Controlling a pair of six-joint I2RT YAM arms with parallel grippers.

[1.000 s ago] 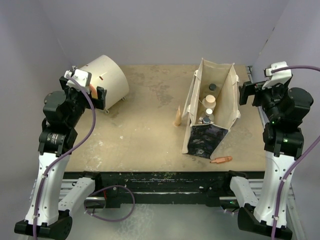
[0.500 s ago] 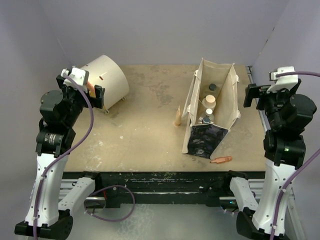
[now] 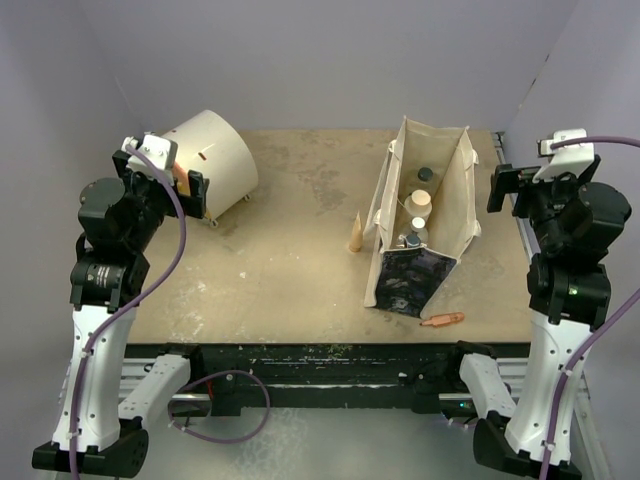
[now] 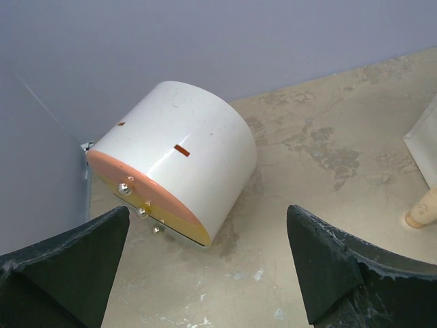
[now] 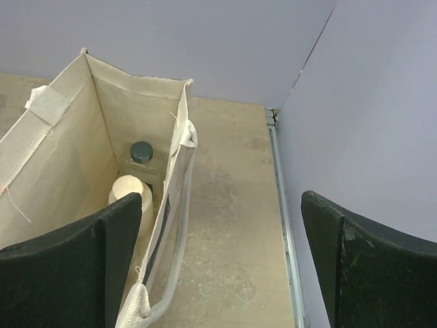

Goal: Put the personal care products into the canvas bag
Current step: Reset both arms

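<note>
The canvas bag [image 3: 455, 190] stands open right of centre, its dark printed panel facing the near edge. Inside I see a clear bottle with a black cap [image 3: 425, 174], a cream-white bottle [image 3: 420, 200] and another dark-capped bottle [image 3: 411, 239]; the others are hidden or unclear. The right wrist view shows the bag's wall [image 5: 68, 157], the black-capped bottle [image 5: 141, 152] and the cream-white one [image 5: 130, 191]. My right gripper [image 3: 503, 186] [image 5: 222, 205] is open and empty, just right of the bag. My left gripper [image 3: 198, 192] [image 4: 208, 273] is open and empty at the far left.
A large cream drum with an orange face [image 3: 210, 160] [image 4: 184, 157] lies on its side just beyond my left gripper. A tan wooden cone [image 3: 355, 233] [image 4: 423, 212] stands left of the bag. A small orange stick [image 3: 442, 320] lies near the front edge. Grey walls close in.
My right arm has drawn back a little to the right, away from the bag. My left arm has shifted slightly left. The bag and bottles have not moved.
</note>
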